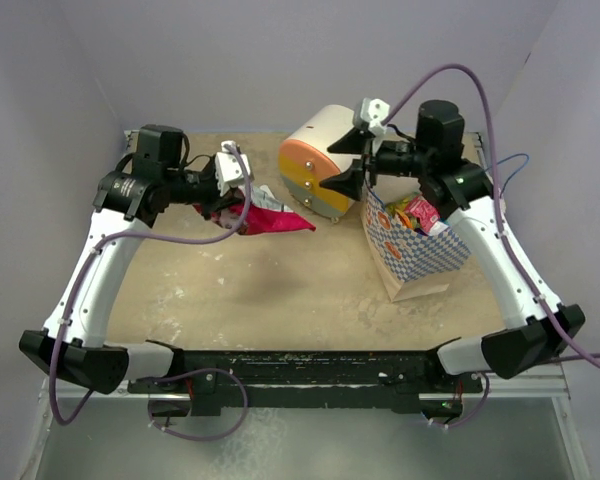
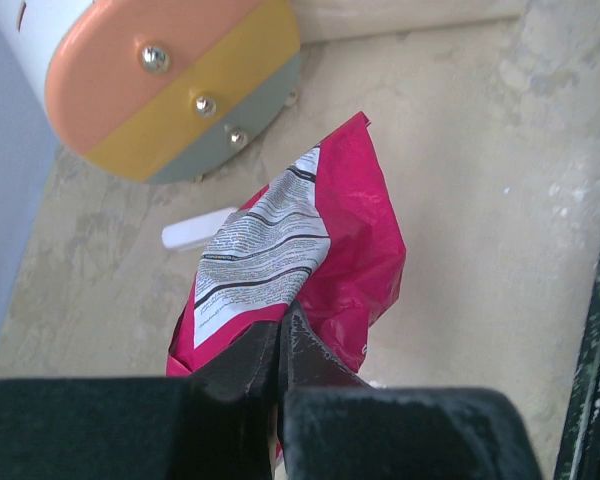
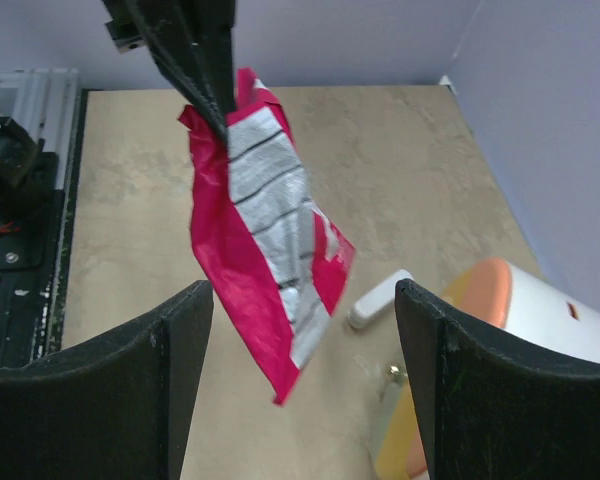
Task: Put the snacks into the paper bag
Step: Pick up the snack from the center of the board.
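The left claw [image 2: 280, 335] is clamped shut on one edge of the pink snack packet [image 2: 350, 250], which hangs from it, apparently clear of the bench [image 2: 480, 200]. Further out, the right claw [image 3: 302, 300] stands wide open and empty, with the paper bag [image 1: 420, 260] just beside it. Pass the packet across to the right claw before releasing.

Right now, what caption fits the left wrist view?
Left gripper shut on a pink snack packet, round drawer unit beyond.
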`<state>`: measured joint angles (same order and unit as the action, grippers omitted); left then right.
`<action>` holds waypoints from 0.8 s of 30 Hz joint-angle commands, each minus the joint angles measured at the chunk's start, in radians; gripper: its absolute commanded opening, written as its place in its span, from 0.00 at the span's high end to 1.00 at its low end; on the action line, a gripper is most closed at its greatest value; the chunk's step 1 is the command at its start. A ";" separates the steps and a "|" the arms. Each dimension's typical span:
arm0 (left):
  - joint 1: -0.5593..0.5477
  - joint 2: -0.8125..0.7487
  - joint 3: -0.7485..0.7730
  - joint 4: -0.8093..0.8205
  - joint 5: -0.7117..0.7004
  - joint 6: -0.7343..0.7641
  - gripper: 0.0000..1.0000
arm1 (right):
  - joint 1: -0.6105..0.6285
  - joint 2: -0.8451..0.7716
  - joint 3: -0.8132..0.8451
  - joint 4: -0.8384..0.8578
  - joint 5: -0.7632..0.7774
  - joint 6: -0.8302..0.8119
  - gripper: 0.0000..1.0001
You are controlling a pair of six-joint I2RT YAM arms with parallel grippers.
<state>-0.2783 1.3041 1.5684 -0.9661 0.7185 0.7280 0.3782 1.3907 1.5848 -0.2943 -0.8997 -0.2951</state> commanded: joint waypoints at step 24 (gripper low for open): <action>-0.029 -0.041 -0.004 0.534 0.172 -0.900 1.00 | 0.241 0.092 -0.010 -0.011 0.262 -0.114 0.35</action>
<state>-0.3035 1.3193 1.5719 -0.5526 0.8364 -0.1078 0.6151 1.4990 1.5803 -0.3450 -0.6556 -0.4007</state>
